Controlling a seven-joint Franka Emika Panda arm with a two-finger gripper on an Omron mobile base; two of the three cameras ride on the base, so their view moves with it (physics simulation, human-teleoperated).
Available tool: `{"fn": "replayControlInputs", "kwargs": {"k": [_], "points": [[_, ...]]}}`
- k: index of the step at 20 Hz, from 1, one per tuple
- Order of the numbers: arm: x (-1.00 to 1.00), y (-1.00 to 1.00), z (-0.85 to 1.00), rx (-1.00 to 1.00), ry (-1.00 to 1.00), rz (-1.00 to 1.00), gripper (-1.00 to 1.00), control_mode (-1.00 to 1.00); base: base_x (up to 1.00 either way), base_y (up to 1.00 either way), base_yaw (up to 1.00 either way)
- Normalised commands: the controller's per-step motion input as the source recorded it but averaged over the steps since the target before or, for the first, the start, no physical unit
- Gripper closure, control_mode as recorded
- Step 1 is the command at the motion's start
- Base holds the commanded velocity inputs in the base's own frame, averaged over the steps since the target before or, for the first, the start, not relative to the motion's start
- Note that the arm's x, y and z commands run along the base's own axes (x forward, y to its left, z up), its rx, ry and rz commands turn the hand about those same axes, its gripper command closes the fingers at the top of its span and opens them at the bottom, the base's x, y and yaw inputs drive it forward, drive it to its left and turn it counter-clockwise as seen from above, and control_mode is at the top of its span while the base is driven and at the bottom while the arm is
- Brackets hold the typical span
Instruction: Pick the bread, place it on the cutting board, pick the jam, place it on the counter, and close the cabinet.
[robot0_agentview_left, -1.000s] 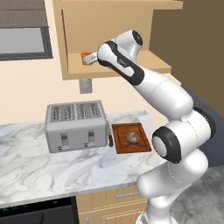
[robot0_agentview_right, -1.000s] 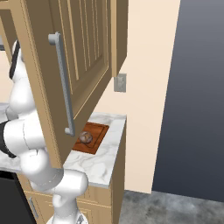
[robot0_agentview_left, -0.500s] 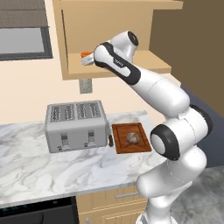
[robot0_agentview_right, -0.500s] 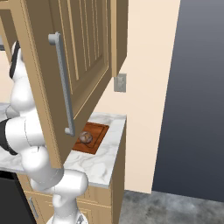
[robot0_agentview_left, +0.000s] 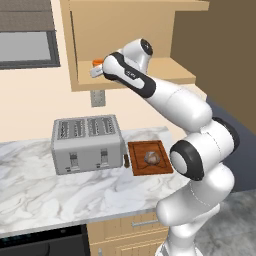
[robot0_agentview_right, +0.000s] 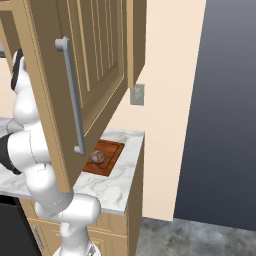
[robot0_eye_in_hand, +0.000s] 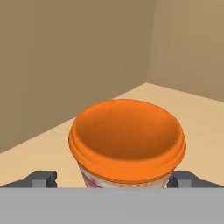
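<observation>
With the bread (robot0_agentview_left: 152, 158) already resting on the cutting board (robot0_agentview_left: 150, 157) at the counter's (robot0_agentview_left: 60, 185) right end, the gripper (robot0_eye_in_hand: 113, 180) reaches into the cabinet (robot0_agentview_left: 135, 47) with jaws spread either side of the jam (robot0_eye_in_hand: 127, 142) (not yet clamped), near the shelf's back corner.

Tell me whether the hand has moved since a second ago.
Yes. The hand has pushed further left into the cabinet, closing in on the jam, judged against the cabinet's left wall.
</observation>
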Motion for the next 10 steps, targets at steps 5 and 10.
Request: {"fn": "replayControlInputs", "kwargs": {"k": [5,10], "points": [[0.15,0.0,0.0,0.0,-0.05,0.0,-1.0,-1.0,0.0,0.0,0.0],[0.18,0.0,0.0,0.0,-0.01,0.0,-1.0,-1.0,0.0,0.0,0.0]]}}
